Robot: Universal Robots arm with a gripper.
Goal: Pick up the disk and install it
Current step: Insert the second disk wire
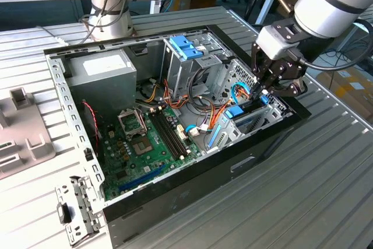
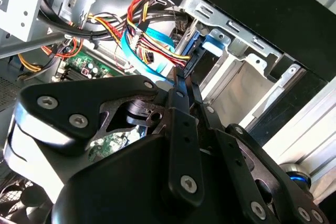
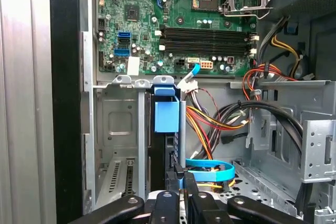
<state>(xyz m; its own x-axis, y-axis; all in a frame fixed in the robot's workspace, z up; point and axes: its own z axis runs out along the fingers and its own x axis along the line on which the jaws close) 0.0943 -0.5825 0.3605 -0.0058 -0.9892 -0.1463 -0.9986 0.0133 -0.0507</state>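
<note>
Gripper (image 1: 263, 90) at right of the exterior frame, down over the open case (image 1: 175, 196). Jaws nearly closed, pinching the top edge of the disk (image 3: 169, 150), which stands edge-on in the bay (image 3: 118, 129) beside the motherboard (image 3: 178, 24).

Work surface is a slatted grey metal table (image 1: 326, 179). Open computer case (image 1: 192, 188) sits on it dead centre, side panel off, long axis running roughly 8 to 2 o'clock. Grey plastic fixture (image 1: 20, 138) lies on the table at 9 o'clock of the case, apart from it. Small perforated metal bracket (image 1: 76, 208) at about 8 o'clock, just beside the case's near corner. Robot arm base (image 1: 111, 21) stands at 11 o'clock.
</note>
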